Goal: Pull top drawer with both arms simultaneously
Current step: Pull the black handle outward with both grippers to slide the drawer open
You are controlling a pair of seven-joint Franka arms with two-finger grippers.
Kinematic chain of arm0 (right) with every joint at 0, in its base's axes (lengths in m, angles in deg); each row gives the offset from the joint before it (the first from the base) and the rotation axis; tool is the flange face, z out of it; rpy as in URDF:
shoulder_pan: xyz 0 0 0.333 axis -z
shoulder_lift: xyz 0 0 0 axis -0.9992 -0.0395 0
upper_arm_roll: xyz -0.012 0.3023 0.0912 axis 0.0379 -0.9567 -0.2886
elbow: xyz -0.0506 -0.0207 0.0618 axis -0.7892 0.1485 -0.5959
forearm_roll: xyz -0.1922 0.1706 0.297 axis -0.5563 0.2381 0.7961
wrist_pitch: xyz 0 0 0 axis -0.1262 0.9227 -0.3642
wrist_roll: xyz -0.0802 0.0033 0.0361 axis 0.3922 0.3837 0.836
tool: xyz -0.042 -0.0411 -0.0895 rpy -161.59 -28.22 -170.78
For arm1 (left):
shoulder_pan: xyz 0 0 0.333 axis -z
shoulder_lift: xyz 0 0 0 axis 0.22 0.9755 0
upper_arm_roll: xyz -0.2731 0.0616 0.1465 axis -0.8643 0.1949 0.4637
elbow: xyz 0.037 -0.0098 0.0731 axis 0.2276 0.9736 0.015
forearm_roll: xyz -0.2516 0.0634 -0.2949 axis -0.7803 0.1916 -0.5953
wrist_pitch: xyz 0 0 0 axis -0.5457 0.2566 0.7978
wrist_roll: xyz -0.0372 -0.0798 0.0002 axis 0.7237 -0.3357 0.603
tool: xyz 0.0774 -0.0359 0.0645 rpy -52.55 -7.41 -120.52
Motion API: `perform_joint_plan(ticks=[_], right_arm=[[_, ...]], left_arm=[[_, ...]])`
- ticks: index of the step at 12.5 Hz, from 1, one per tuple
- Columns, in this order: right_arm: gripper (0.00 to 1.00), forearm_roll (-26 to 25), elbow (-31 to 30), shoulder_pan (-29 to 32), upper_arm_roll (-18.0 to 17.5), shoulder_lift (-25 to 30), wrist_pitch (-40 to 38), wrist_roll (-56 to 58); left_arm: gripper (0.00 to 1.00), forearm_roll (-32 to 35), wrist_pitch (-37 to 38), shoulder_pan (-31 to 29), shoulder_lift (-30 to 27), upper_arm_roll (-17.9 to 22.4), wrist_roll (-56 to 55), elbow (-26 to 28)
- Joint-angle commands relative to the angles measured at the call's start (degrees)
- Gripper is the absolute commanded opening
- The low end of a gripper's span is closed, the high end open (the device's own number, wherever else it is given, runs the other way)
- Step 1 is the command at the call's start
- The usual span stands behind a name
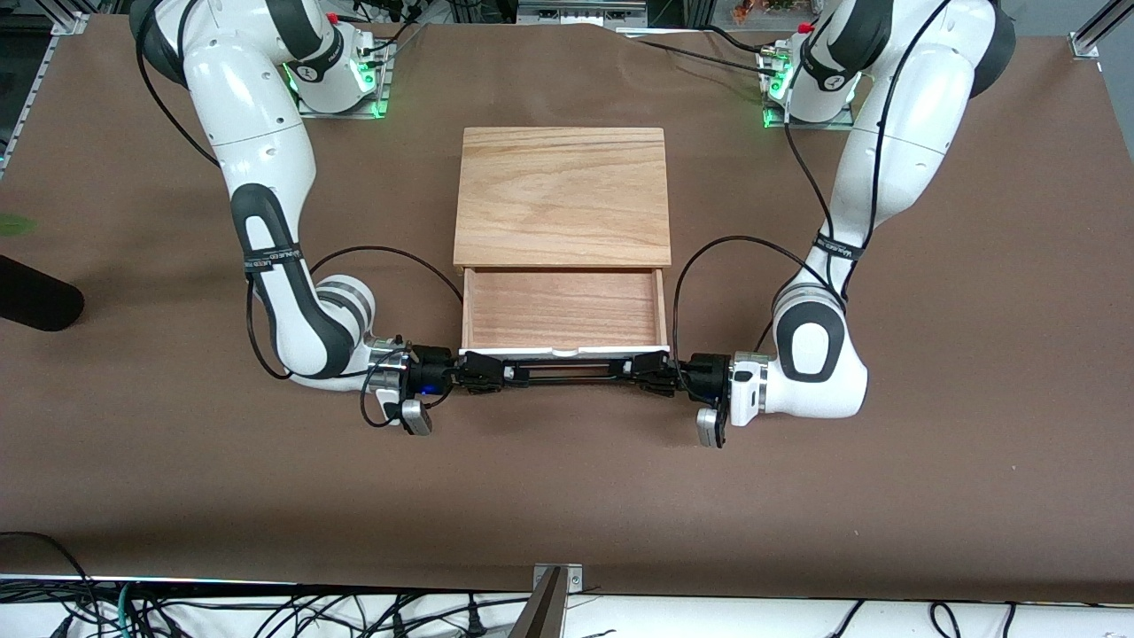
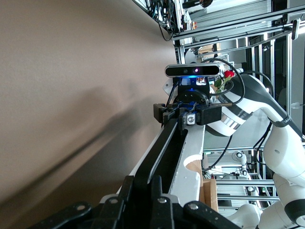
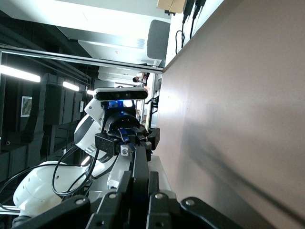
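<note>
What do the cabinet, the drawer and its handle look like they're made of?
The cabinet top looks like light oak, with visible grain. The drawer has a reddish wood bottom and a smooth white front, probably painted. The handle is a black bar, metal or plastic.

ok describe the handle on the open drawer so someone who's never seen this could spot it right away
Start at the light oak cabinet mid-table. The top drawer juts out of it toward the front camera, showing its reddish wood bottom. Along its white front panel runs the black bar handle, clamped at one end by the left gripper and at the other by the right gripper; it is the only thin black bar between them.
</note>
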State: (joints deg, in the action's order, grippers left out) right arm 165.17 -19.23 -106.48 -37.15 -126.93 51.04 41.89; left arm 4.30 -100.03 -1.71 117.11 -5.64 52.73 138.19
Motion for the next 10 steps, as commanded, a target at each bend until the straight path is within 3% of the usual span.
perform_joint_plan(ticks=[1, 4, 5, 6, 9, 10], right_arm=[[0.08, 1.83, 3.11, 0.90, -0.64, -0.70, -0.16, -1.41], [0.27, 1.83, 3.11, 0.82, -0.64, -0.53, -0.16, -1.40], [0.51, 1.83, 3.11, 0.82, -0.64, -0.53, -0.16, -1.40], [1.00, 1.74, 3.11, 0.73, -0.64, -0.44, -0.16, -0.45], [1.00, 1.56, 3.46, 0.73, -0.55, -0.18, -0.25, -0.53], [1.00, 1.13, 3.46, 0.73, -0.47, 0.17, -0.25, -0.70]], left_arm=[[0.17, -0.70, -2.79, 1.22, 4.84, 1.51, 1.03, -5.54], [0.16, -0.70, -2.79, 1.39, 6.52, 2.47, 1.03, -8.00], [0.16, -0.70, -2.79, 1.48, 6.96, 2.74, 1.03, -8.88], [0.17, -0.61, -2.70, 1.48, 7.14, 2.83, 1.03, -8.89], [0.39, -0.52, -2.62, 1.39, 6.61, 2.74, 0.95, -8.19], [0.51, -0.52, -2.61, 1.39, 6.61, 2.74, 0.95, -8.19]])
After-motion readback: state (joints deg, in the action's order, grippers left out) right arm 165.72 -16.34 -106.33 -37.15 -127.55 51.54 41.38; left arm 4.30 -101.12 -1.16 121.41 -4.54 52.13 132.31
